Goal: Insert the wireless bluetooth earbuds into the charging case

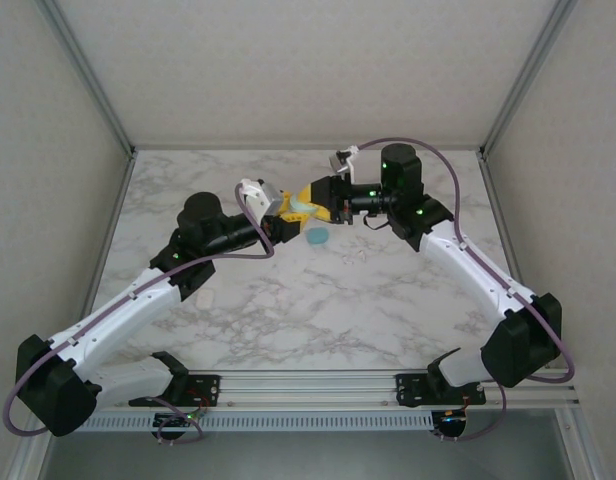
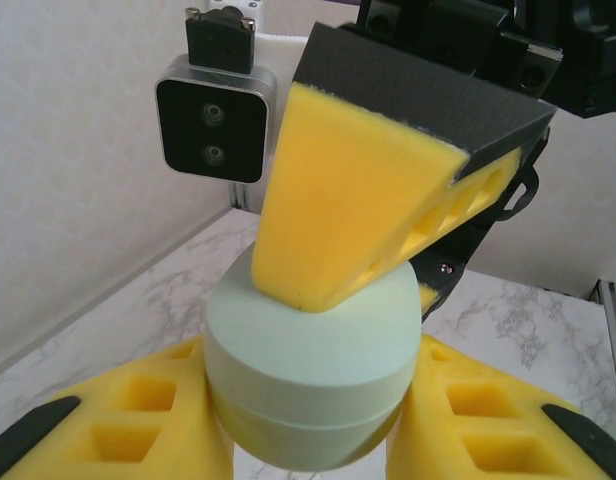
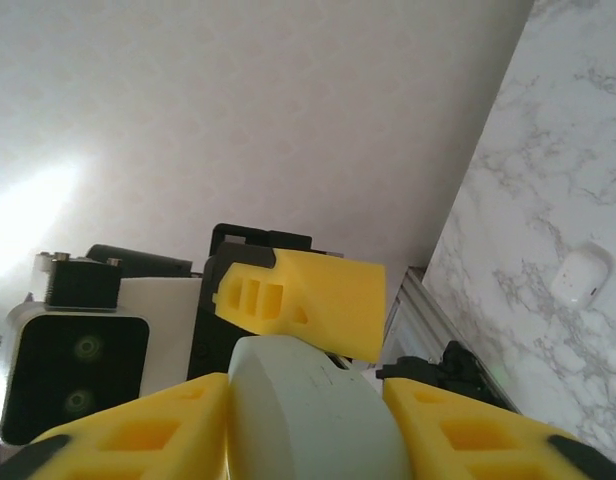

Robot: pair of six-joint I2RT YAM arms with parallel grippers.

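A pale mint, rounded charging case [image 2: 308,350] is held up above the middle of the table [image 1: 238,310]. My left gripper [image 2: 308,430] is shut on its sides, both yellow fingers pressed against it. My right gripper [image 3: 308,420] has met it from the other side and is closing on the same case [image 3: 308,400]. One of its fingers [image 2: 358,200] lies across the case's flat face. From above, both grippers [image 1: 288,208] [image 1: 314,200] meet at the case [image 1: 300,208]. A small white earbud [image 3: 580,275] case lies on the marble.
A teal round piece [image 1: 316,237] lies on the table just below the grippers, and a tiny white speck [image 1: 358,257] sits to its right. White walls with metal frame posts [image 1: 108,120] close in the table on three sides.
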